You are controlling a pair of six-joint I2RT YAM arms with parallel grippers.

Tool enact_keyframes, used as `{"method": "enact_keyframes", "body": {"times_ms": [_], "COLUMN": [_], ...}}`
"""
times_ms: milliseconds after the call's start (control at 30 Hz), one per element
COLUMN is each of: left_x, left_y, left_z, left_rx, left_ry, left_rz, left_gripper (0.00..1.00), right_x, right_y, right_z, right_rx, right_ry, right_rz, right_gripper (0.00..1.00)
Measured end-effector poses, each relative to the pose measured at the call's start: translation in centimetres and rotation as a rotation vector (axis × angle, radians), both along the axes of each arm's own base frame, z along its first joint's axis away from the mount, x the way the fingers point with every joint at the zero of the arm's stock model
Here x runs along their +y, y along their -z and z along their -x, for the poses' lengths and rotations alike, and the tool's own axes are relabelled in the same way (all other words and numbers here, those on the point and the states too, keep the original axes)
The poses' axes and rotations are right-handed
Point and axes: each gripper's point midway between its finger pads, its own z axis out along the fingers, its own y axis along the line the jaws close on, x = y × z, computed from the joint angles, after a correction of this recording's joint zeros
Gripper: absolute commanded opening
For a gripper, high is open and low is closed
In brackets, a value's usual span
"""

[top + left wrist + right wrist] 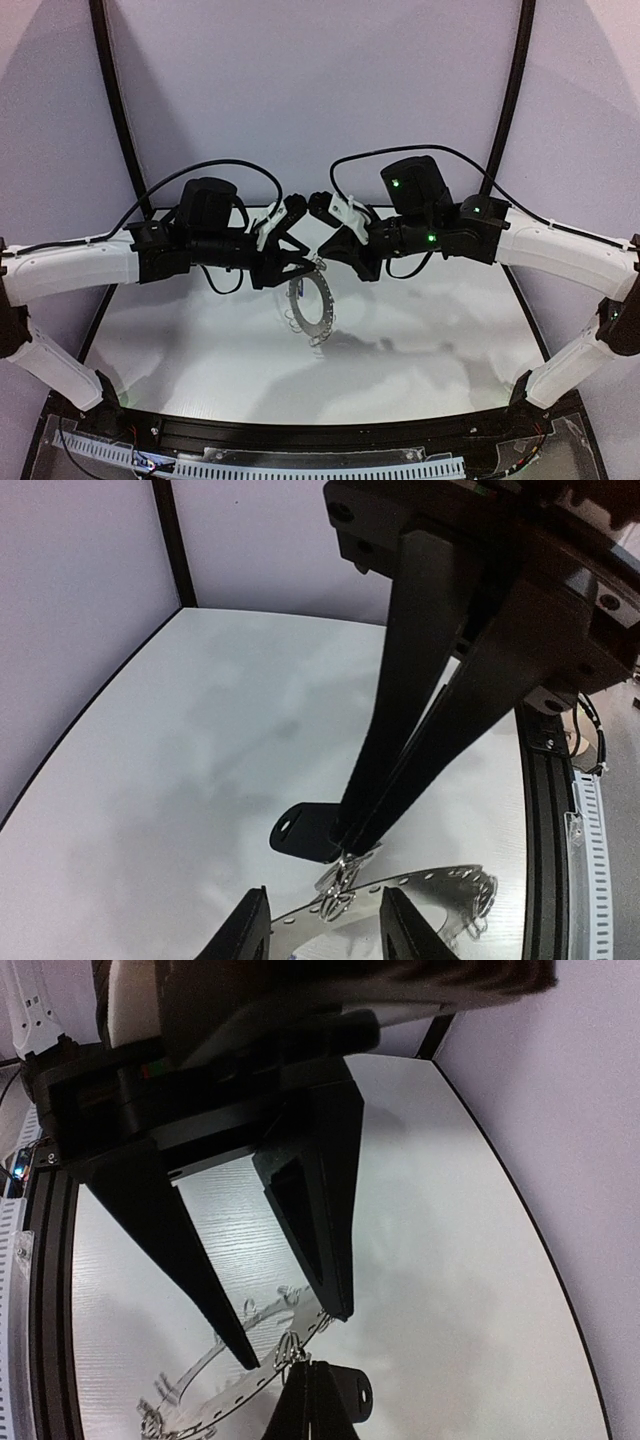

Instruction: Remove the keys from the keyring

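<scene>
1 keyring (pixel 440 883) in R pincer (pixel 345 850), mid-air

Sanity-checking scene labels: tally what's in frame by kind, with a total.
Black two-finger robot hands: 2 (left hand open, right hand pinching the ring's fringe)
Flat grey metal keyring disc fringed with wire loops: 1
White tabletop: 1
Keys: 0 discernible
Total: 4
</scene>
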Motion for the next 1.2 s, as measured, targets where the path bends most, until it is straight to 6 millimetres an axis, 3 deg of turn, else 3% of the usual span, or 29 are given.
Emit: {"method": "enact_keyframes", "body": {"times_ms": [267,367,467,767,900,1033,1200], "left_x": [-0.4,-0.5,-0.5,-0.4,0.9,2.4,2.9], "left_y": [0.3,0.3,0.4,0.4,-0.1,-2.0,-4.7], "left_z": [0.0,-0.1,0.0,-0.7,-0.9,-1.7,-1.8], "left_rx": [0.000,-0.002,-0.012,-0.043,-0.078,-0.113,-0.149], "left_ry": [0.019,0.023,0.031,-0.010,-0.091,-0.176,-0.203], "left_rz": [-0.016,-0.018,-0.023,0.007,0.053,0.109,0.188], "left_gripper": [0.27,0.07,0.01,0.01,0.01,0.01,0.01], "right_x": [0.1,0.2,0.2,-0.1,-0.3,-1.5,-1.6], "right_y": [-0.4,-0.7,-0.6,-0.6,-0.2,1.9,4.6], "right_z": [0.4,0.4,0.4,-0.1,-0.4,-0.1,0.1], "right_rx": [0.009,0.008,0.011,0.001,-0.013,-0.012,-0.007], "right_ry": [-0.018,-0.022,-0.021,0.010,0.031,0.048,0.030], "right_rz": [-0.005,-0.011,-0.011,-0.007,-0.009,0.030,0.065], "right_gripper": [0.00,0.00,0.00,0.00,0.00,0.00,0.00]}}
